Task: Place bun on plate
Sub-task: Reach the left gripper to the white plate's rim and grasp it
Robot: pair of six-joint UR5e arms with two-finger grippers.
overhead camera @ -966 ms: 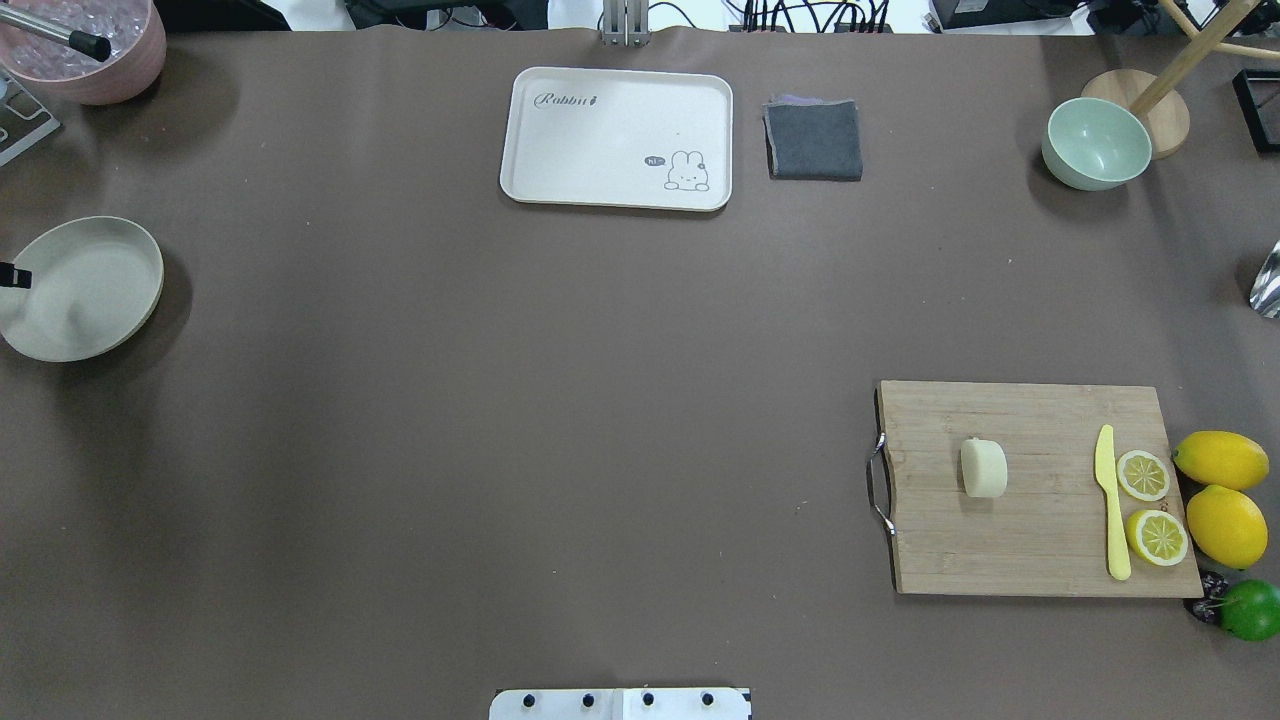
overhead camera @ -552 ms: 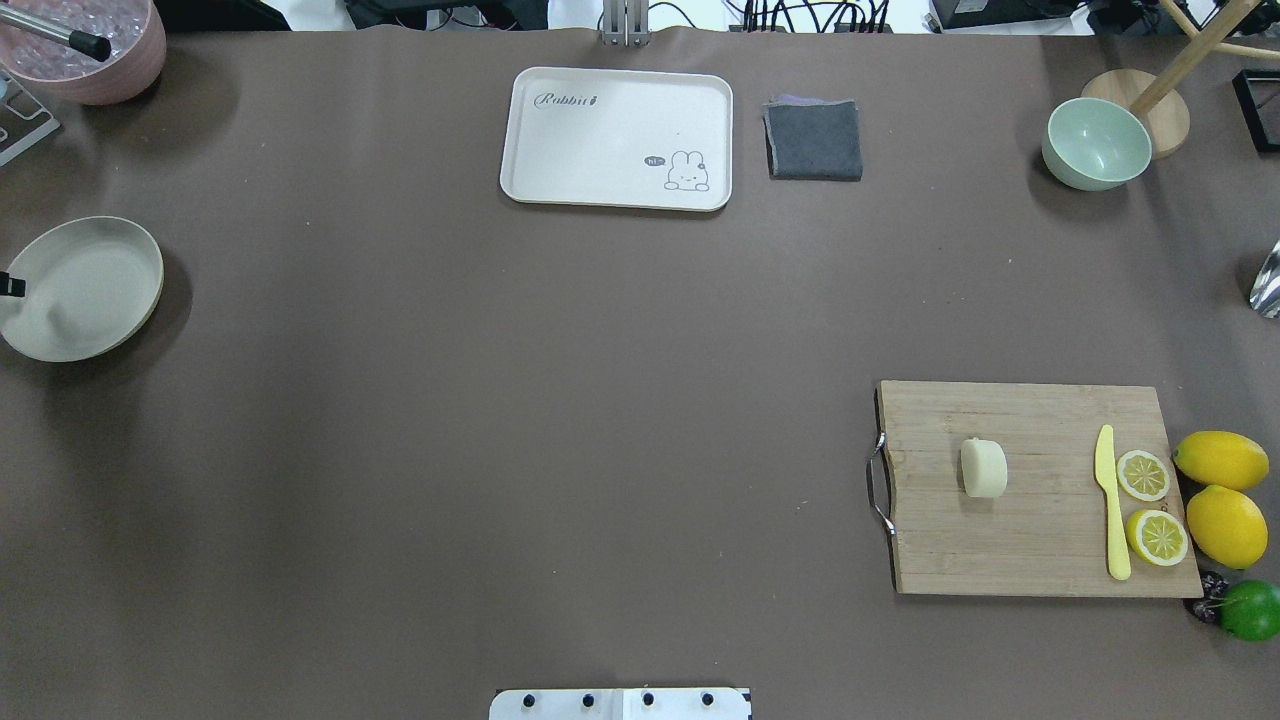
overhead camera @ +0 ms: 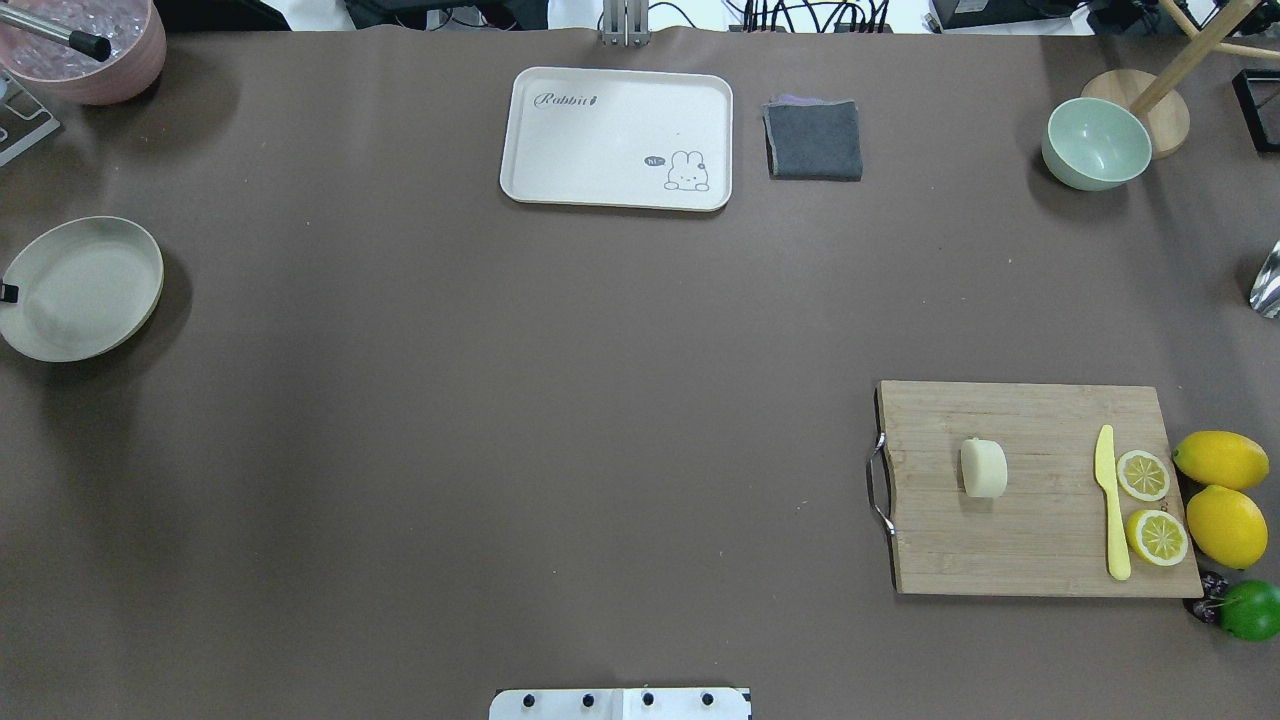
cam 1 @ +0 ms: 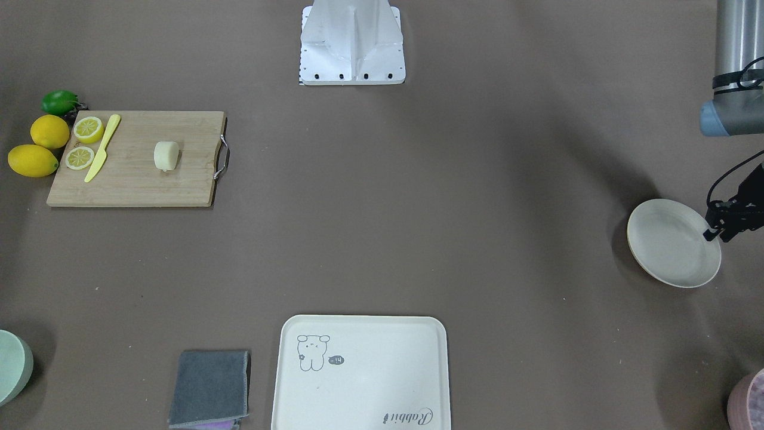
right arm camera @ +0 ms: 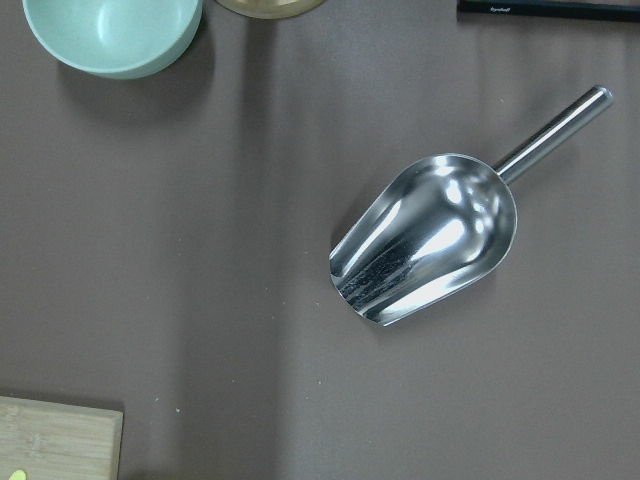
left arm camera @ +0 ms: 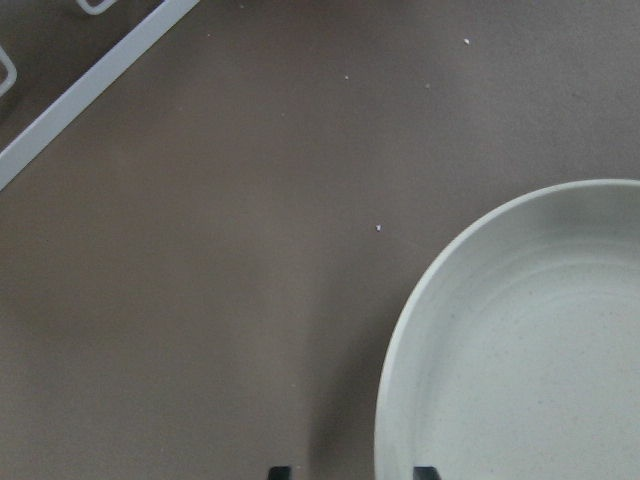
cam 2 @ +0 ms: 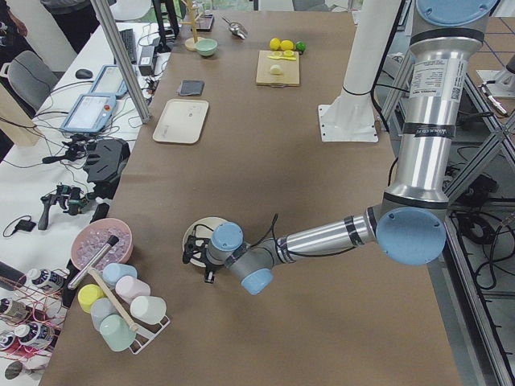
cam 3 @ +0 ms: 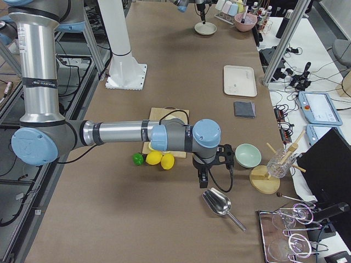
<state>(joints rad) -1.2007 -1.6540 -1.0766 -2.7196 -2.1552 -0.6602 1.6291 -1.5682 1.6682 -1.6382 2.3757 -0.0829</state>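
Observation:
The bun [overhead camera: 983,468] [cam 1: 166,155], a small pale cream lump, lies on the wooden cutting board [overhead camera: 1040,540] at the right of the overhead view. No gripper is near it. The plate [overhead camera: 85,290] [cam 1: 671,242], round and off-white, sits empty at the table's far left. My left gripper [cam 1: 719,230] [left arm camera: 352,472] hangs at the plate's outer rim. It is closing, and its two fingertips [left arm camera: 280,471] stand partly apart on either side of the rim line. My right gripper [cam 3: 202,178] hovers past the lemons beside a metal scoop. It is open.
On the board lie a yellow knife [overhead camera: 1110,505] and two lemon halves [overhead camera: 1143,475], with whole lemons [overhead camera: 1222,460] and a lime [overhead camera: 1250,610] beside it. A cream tray [overhead camera: 617,138], grey cloth [overhead camera: 813,140] and green bowl [overhead camera: 1095,143] line the far edge. A scoop [right arm camera: 425,240] lies right.
In the overhead view my left gripper has barely moved sideways, and is still at the plate's rim by the view's edge. Bun and plate have not moved.

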